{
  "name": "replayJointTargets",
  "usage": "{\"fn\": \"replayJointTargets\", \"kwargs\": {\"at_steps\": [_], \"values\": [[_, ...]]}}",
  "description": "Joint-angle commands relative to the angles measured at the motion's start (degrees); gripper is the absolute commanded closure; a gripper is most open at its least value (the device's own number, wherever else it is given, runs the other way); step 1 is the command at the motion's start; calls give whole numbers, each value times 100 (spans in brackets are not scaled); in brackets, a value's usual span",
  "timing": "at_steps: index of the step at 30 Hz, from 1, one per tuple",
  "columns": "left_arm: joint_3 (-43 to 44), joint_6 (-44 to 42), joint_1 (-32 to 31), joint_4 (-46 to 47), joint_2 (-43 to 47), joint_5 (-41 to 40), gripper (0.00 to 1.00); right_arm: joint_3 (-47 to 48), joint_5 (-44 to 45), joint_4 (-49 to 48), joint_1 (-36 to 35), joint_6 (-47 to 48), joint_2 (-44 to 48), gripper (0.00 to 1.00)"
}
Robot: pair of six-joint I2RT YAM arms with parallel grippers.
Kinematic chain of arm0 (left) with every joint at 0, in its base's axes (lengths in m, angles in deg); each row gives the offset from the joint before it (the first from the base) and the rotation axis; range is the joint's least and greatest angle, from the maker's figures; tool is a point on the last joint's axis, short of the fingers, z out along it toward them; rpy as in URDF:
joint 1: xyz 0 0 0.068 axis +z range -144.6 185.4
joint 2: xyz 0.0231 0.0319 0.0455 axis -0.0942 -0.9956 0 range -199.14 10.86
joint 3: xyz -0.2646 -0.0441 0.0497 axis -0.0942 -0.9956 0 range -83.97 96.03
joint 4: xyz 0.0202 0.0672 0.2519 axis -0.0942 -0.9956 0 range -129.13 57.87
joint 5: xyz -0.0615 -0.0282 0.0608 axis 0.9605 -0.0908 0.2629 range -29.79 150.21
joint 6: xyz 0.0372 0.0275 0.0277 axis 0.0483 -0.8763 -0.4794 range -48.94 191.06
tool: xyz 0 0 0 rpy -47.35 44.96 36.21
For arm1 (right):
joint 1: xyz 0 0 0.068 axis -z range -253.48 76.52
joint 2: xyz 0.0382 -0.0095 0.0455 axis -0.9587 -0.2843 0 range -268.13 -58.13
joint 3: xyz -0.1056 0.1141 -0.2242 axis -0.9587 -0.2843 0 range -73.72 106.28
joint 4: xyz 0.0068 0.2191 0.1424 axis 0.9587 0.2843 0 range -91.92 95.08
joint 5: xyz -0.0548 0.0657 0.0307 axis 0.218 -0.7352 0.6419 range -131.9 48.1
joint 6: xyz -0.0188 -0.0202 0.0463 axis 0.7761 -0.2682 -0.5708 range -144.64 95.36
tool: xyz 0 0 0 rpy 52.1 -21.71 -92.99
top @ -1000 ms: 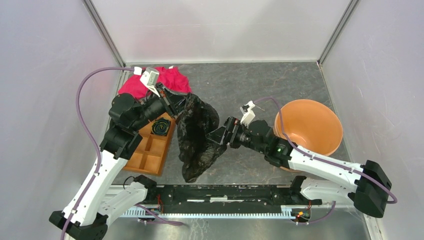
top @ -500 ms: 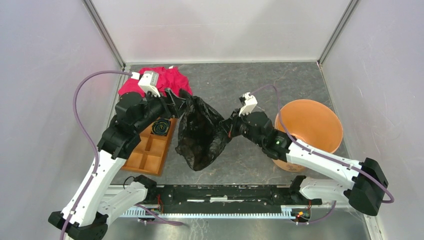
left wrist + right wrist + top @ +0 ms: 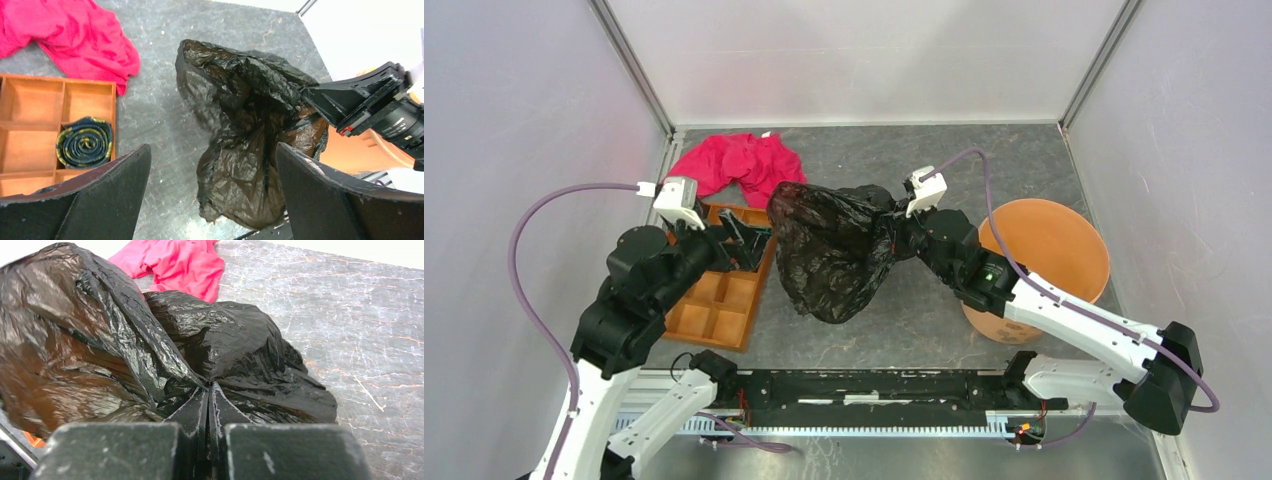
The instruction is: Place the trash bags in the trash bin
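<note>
The black crinkly trash bag [image 3: 829,250] hangs bunched above the middle of the table, its lower end drooping toward the front. My right gripper [image 3: 892,235] is shut on the bag's right upper edge; in the right wrist view the fingertips [image 3: 209,387] pinch gathered plastic [image 3: 100,340]. The orange trash bin [image 3: 1054,255] stands upright just right of that gripper, partly behind the right arm. My left gripper [image 3: 744,235] stands open over the tray, left of the bag and apart from it. The left wrist view shows its wide jaws [image 3: 212,150] holding nothing, the bag [image 3: 240,125] beyond them.
A red cloth [image 3: 739,165] lies at the back left. An orange-brown compartment tray [image 3: 724,295] sits under the left gripper, with a dark coiled roll [image 3: 84,141] in one cell. Enclosure walls stand on the left, back and right sides.
The left gripper opened, let go of the bag and drew back left over the tray. The right gripper shut on the bag and carried it up and toward the back.
</note>
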Motion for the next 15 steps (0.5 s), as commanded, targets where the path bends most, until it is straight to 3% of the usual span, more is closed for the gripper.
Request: {"fn": "replayJointTargets", "kwargs": {"at_steps": [1,8,15], "values": [[-428,468,9,-58,-106,-78,0,193,-5,15,26,276,142,100],[-1640,1042,9,1022,-455,377,0,284,-127,51,33,408,396,99],[-2773,1665,9,1899,-52,925,0,368,-296,277,27,718,671,100]]}}
